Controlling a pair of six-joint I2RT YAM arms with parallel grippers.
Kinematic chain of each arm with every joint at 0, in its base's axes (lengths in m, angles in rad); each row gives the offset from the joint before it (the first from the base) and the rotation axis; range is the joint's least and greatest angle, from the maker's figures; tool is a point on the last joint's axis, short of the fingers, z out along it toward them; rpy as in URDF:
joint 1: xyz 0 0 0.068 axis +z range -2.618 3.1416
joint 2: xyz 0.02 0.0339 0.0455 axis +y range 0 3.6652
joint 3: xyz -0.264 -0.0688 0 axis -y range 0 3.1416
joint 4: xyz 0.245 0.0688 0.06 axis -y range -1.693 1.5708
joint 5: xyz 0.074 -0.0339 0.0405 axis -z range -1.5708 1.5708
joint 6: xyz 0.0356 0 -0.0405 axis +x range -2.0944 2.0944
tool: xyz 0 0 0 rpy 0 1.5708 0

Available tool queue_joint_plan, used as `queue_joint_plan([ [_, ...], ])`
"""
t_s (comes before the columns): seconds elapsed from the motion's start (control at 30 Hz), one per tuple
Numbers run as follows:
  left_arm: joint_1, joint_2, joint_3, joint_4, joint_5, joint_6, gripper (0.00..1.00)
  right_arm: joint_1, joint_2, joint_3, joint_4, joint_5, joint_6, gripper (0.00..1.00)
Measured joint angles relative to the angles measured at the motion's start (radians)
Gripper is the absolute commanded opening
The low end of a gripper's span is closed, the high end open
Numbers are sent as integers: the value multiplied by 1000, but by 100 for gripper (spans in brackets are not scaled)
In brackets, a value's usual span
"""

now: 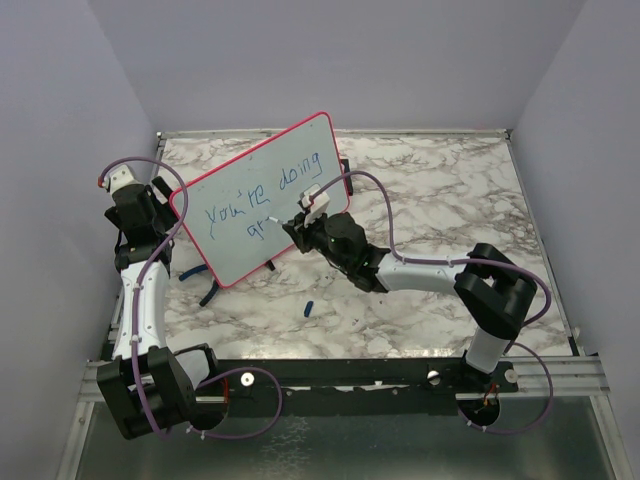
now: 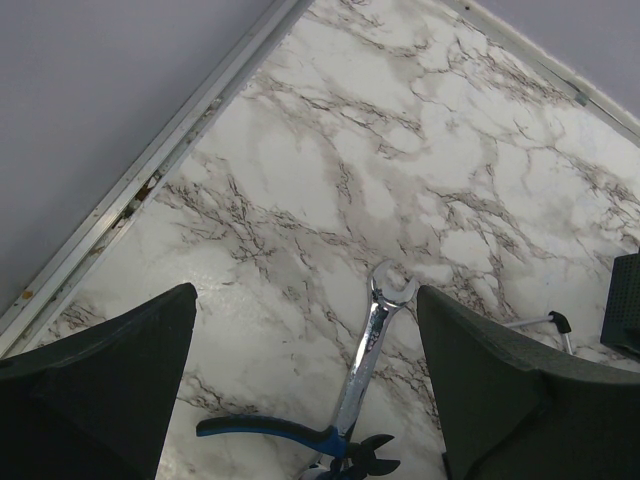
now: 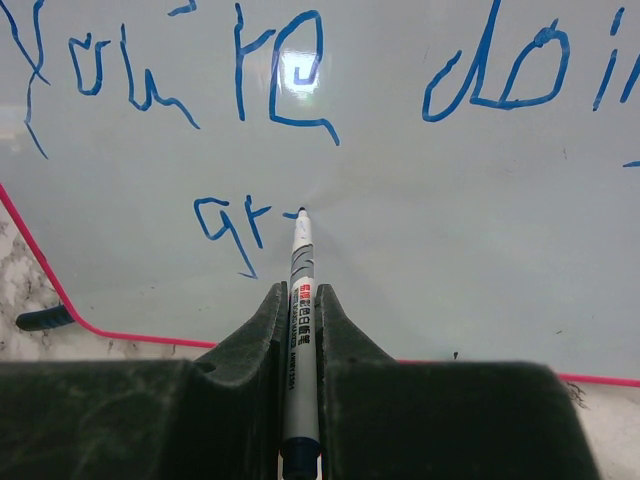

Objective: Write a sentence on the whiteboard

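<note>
Marble-print tabletop [image 1: 440,190], pale walls all round. The whiteboard [image 1: 300,160] stands propped on it at a slant, red-pink frame. The sentence [image 1: 262,198] is on the board in blue: "you're doing" is done, and the second line below it reads only "gr" plus a short dash.

Right gripper [image 3: 299,305] is at the board's lower middle, jaws clamped tight on a marker [image 3: 301,255]. The marker tip touches the board just right of the "r". Left gripper [image 2: 305,290] sits off the board's left edge, jaws spread wide, nothing between them.

Risks, as I judge them:
- Nothing braces the board, so marker pressure could shove or rock it on its feet and smear the letters.
- The marker is pinched narrowly and could twist or slide back, making strokes skip.
- The second line sits low, so descenders could run into the bottom frame.

View differences:
- The right wrist view alone shows tip contact and the fresh dash, which the top view leaves too small to read.
- The top view alone shows the whole board, both arms, and a small blue piece [image 1: 308,307] on the table below the board, maybe the cap.
- The left wrist view alone shows a wrench [image 2: 365,345] and blue-handled pliers [image 2: 285,430] lying by the board's left side, with nothing in the jaws.
</note>
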Motion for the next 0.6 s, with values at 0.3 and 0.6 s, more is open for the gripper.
queue_joint_plan([
  [0.3, 0, 0, 0, 0, 0, 0, 92, -10, 0, 0, 0, -31, 2, 0],
  [0.6, -1, 0, 0, 0, 0, 0, 92, -11, 0, 0, 23, -59, 27, 0],
])
